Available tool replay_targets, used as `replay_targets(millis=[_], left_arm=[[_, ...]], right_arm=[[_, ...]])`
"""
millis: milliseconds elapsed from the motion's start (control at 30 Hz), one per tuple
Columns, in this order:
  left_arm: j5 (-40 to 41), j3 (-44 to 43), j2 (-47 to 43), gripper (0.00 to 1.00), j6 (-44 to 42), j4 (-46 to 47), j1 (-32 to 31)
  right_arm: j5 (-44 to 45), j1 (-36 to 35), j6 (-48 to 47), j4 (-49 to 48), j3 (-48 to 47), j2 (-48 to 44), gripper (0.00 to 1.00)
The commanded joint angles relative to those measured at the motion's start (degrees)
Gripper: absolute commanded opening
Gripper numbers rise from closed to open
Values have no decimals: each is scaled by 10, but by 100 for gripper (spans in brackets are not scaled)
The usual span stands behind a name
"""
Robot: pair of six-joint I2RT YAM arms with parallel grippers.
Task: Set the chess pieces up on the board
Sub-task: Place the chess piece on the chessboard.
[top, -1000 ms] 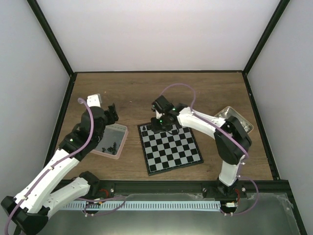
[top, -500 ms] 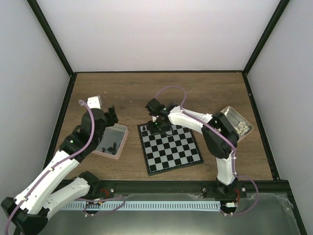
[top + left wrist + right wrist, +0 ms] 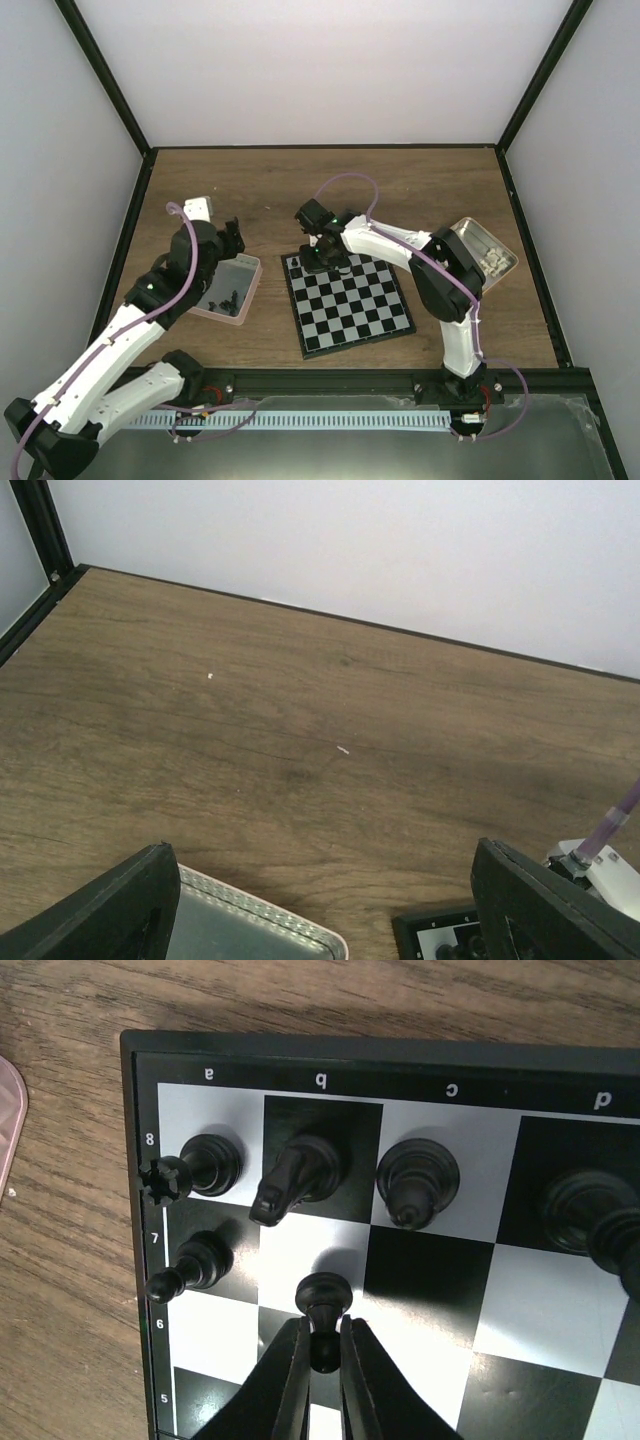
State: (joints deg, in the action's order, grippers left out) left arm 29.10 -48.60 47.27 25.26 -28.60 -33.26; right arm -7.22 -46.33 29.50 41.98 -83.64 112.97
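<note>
Setting down a second black pawn

Pinched by its stem in the right hand [image 3: 323, 1338], a black pawn [image 3: 322, 1295] stood on or just above the board [image 3: 545, 1305], in the second square of row 7; contact was hard to judge. Just beside it sat another pawn [image 3: 195, 1265]. Behind them stood a rook [image 3: 205, 1165], a knight [image 3: 300, 1175], a bishop [image 3: 415, 1180] and a taller piece [image 3: 575, 1205] cut off at the frame edge.

Most of the job looked undone: loose black pieces [image 3: 225, 298] lay in the pink-rimmed tray [image 3: 245, 285] and pale pieces [image 3: 490, 258] in the tin [image 3: 470, 228]. The left hand [image 3: 325, 895] hung released, jaws wide, above the surface [image 3: 300, 730] by the tray.
</note>
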Motion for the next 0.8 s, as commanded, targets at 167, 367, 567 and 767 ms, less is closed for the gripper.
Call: replay_targets(millis=[167, 367, 567, 767], left_arm=[[-7, 3, 11, 82, -5, 2, 4], [-7, 3, 11, 82, -5, 0, 4], [-8, 3, 12, 82, -5, 0, 5], [-9, 3, 13, 82, -4, 0, 5]], right_arm=[[-11, -5, -1, 2, -29, 7, 15], [-18, -5, -2, -5, -28, 8, 15], [-16, -6, -3, -11, -24, 10, 10], [-12, -6, -1, -26, -22, 13, 10]])
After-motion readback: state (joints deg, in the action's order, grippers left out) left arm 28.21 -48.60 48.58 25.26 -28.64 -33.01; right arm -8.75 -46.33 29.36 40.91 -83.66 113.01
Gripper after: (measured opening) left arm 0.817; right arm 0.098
